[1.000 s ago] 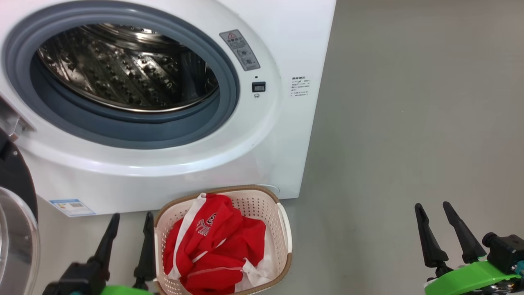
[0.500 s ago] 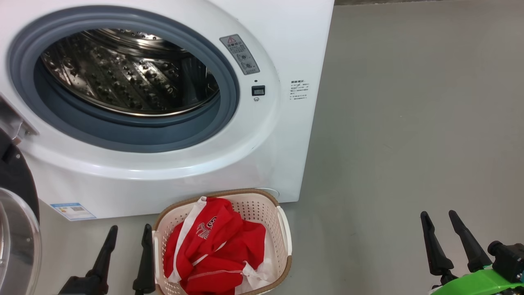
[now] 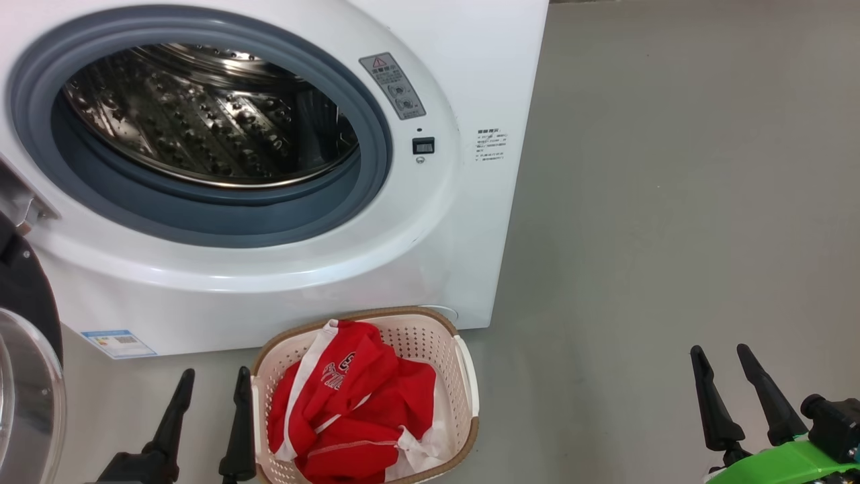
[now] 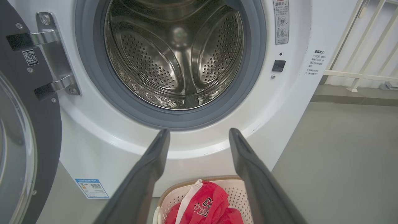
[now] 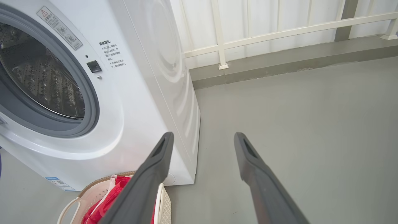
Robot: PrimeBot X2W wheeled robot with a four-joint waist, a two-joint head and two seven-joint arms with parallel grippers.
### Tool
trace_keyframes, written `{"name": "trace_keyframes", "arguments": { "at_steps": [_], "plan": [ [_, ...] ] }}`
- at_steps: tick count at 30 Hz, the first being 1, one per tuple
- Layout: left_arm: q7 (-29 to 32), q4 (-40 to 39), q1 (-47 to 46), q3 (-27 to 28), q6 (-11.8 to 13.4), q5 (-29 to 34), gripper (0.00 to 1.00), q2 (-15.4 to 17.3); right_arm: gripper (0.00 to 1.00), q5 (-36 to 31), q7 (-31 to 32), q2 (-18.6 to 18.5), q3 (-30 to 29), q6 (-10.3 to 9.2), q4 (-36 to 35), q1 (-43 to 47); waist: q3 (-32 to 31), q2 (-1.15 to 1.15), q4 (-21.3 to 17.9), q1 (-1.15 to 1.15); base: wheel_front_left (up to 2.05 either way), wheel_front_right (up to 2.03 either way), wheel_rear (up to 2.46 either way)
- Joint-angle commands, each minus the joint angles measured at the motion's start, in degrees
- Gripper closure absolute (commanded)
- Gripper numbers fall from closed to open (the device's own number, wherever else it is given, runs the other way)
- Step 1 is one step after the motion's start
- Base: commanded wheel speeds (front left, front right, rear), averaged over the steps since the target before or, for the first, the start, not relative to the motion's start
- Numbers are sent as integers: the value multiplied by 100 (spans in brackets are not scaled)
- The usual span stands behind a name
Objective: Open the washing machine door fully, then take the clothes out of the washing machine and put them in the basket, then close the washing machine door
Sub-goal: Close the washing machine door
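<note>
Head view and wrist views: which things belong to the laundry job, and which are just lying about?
Job: white box-shaped front-loading washing machine; its round black-rimmed glass door, open; cream perforated plastic basket; red white-trimmed fabric clothes, in the basket.
Not the job: white barred railing; grey floor.

Right gripper point(image 5: 202, 134) hung spread wide over grey floor point(image 5: 295, 109)
Washing machine point(image 5: 140, 102) stood at left; basket point(image 5: 166, 203) of red clothes point(image 5: 105, 202) sat lower left.
</note>
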Motion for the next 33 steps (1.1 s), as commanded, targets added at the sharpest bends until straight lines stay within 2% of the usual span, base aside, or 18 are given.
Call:
{"name": "trace_keyframes", "arguments": {
  "at_steps": [1,15,33],
  "plan": [
    [-27,-173,-121,156,50,-23,0,62,0,-47,-37,-83,114,37,-137,-153,0,0,3,0,0,0,0],
    [-27,-236,-184,113,73,-24,0,62,0,-49,-37,-67,93,37,-162,-182,81,0,43,0,-12,12,0],
    [-27,-342,-141,115,35,-63,0,62,0,-52,-37,-70,97,37,-157,-153,34,0,92,0,-112,111,1]
  ]
}}
